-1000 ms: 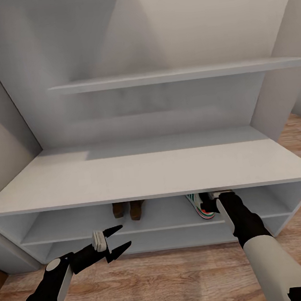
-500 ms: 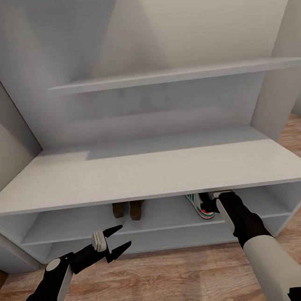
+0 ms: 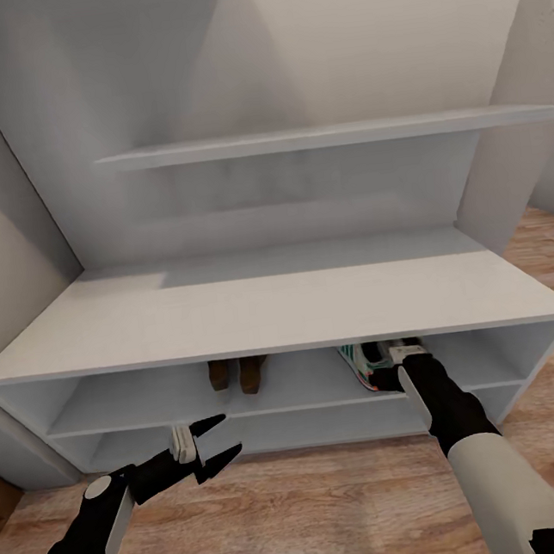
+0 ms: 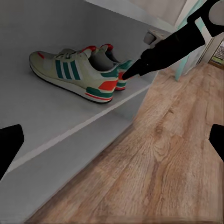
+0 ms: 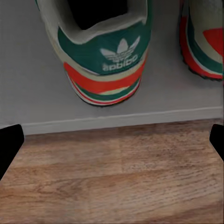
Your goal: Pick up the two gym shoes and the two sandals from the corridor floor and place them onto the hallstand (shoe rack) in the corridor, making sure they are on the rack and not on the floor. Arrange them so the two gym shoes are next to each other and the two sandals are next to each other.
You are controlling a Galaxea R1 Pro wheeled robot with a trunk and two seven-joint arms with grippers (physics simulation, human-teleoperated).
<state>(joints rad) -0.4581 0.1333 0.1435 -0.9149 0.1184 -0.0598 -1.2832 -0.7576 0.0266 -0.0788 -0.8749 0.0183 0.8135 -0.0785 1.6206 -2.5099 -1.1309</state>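
Observation:
The two gym shoes (image 3: 364, 369) stand side by side on the right of the hallstand's (image 3: 273, 312) upper shelf, heels towards me. In the left wrist view both show, one (image 4: 74, 72) in front of the other (image 4: 111, 56). My right gripper (image 3: 405, 350) is just behind their heels, open, holding nothing; its view shows one heel (image 5: 105, 56) close up and the second shoe (image 5: 205, 37) beside it. The two sandals (image 3: 237, 374) sit together on the same shelf, further left. My left gripper (image 3: 219, 437) hangs open in front of the lower shelf.
The wood-plank corridor floor (image 3: 339, 503) runs in front of the hallstand. A floating shelf (image 3: 320, 137) crosses the tall back panel above the bench top. Walls close in on both sides. The shelf's front edge (image 5: 116, 120) lies just beyond my right fingertips.
The whole head view has shifted slightly, so the camera has moved. Shoes and sandals keep their places relative to each other; both grippers have moved back a little from them.

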